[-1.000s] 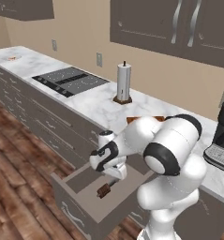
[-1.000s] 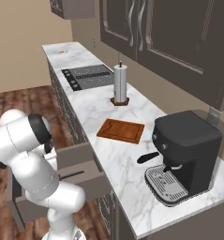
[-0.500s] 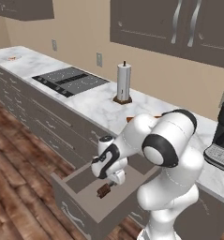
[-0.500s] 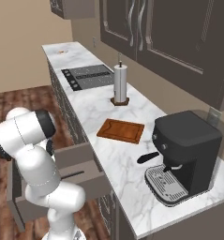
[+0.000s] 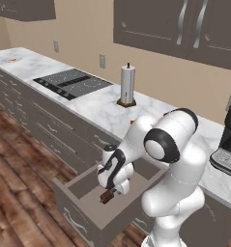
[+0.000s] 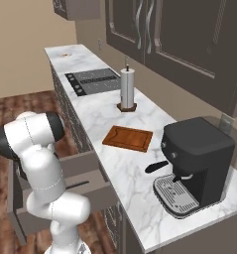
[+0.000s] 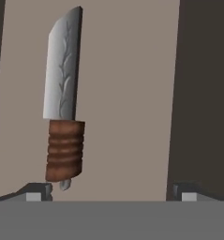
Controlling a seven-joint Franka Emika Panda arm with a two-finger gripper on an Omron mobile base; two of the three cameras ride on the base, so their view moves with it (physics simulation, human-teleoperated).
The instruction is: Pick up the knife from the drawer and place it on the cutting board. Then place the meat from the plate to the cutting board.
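Counter (image 6: 115, 119): long marble run, cutting board (image 6: 127, 138) lying bare between paper-towel stand (image 6: 126, 89) and coffee machine (image 6: 199, 158)

Drawer (image 5: 95, 214): pulled out below counter edge, knife (image 7: 63, 98) flat on its floor, handle toward me

Since a second ago my arm has swung down and hand dropped deeper into drawer, just above handle; reach nearly done, grasp next by my reckoning

My fingers (image 7: 111, 190) spread wide, holding nothing; handle sits beside one tip, not centred between them

No brand, label or writing readable anywhere

Dull grey metal knife (image 7: 62, 70), matt taupe drawer (image 7: 127, 93), marbled counter (image 6: 135, 173)
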